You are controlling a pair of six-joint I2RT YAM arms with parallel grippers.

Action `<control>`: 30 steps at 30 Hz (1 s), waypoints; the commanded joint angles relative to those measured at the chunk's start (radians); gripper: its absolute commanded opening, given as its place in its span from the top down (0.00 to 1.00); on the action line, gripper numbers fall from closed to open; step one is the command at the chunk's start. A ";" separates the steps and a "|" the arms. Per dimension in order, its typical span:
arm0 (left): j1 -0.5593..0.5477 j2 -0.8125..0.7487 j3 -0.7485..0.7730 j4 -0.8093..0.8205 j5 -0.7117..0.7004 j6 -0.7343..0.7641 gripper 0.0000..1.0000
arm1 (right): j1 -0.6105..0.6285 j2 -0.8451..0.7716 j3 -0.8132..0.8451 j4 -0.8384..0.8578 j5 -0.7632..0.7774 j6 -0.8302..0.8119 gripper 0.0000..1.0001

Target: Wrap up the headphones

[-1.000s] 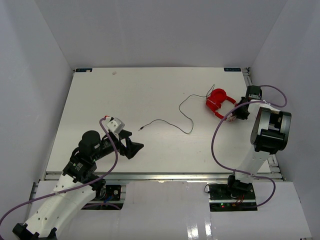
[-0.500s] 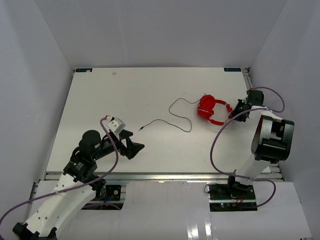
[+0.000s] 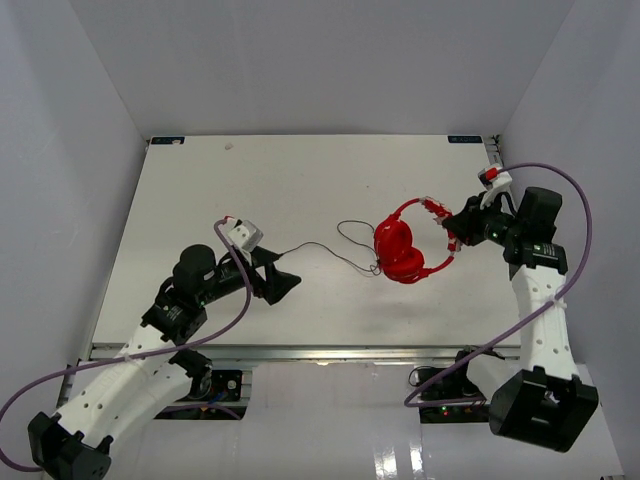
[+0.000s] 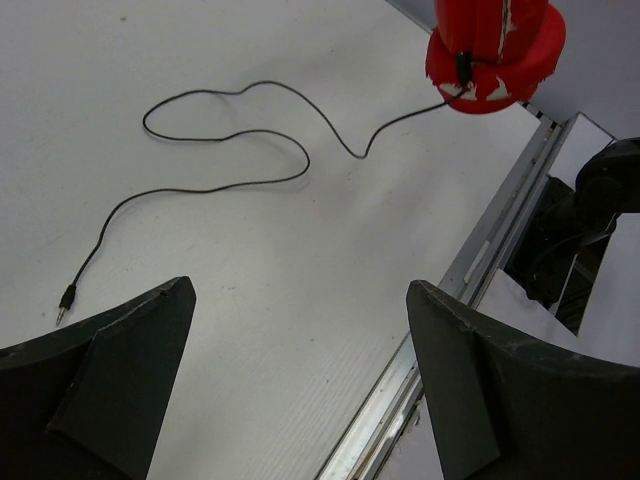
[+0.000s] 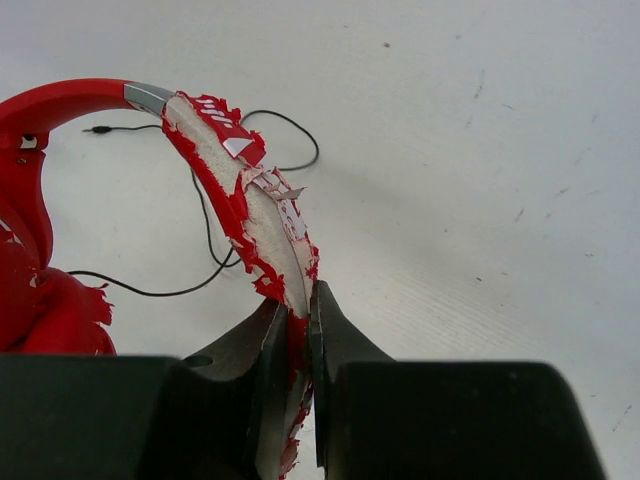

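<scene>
The red headphones (image 3: 400,248) hang above the table's right half, cups (image 4: 493,45) down, held by their flaking red-and-white headband (image 5: 262,235). My right gripper (image 3: 452,232) is shut on that headband (image 5: 297,315). The thin black cable (image 3: 330,247) trails left from a cup in loops across the table (image 4: 235,140) and ends in a small plug (image 4: 66,298). My left gripper (image 3: 288,280) is open and empty, high over the table just near of the plug end (image 3: 283,256); its jaws stand wide apart in the left wrist view (image 4: 300,330).
The white table (image 3: 200,190) has a metal rail along its near edge (image 4: 470,270). White walls close in the back and both sides. Purple robot cables (image 3: 582,215) loop beside each arm.
My right gripper has lifted the headphones and carried them left and toward the near edge, dragging the cable into tighter loops. My left arm has moved forward and right toward the plug.
</scene>
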 commanded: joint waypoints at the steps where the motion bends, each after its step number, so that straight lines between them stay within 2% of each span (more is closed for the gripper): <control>1: -0.063 -0.031 0.022 0.128 -0.041 -0.024 0.02 | 0.000 -0.131 -0.011 -0.070 -0.146 -0.056 0.92; 4: -0.157 -0.021 -0.026 0.232 -0.083 -0.017 0.02 | 0.000 -0.153 0.016 -0.090 -0.168 -0.039 0.92; 9: -0.385 0.057 -0.092 0.415 -0.257 0.074 0.02 | 0.000 -0.161 0.048 -0.080 -0.187 0.006 0.92; 18: -0.672 0.389 -0.148 0.896 -0.574 0.327 0.02 | 0.000 -0.160 0.099 -0.029 -0.212 0.194 0.92; 19: -0.686 0.457 -0.154 0.941 -0.655 0.343 0.02 | 0.000 -0.156 0.105 -0.025 -0.219 0.197 0.92; 24: -0.697 0.628 -0.216 1.315 -0.815 0.361 0.02 | 0.002 -0.143 0.134 -0.015 -0.259 0.289 0.92; 30: -0.697 0.815 -0.126 1.390 -0.791 0.376 0.02 | 0.000 -0.138 0.156 0.029 -0.293 0.369 0.92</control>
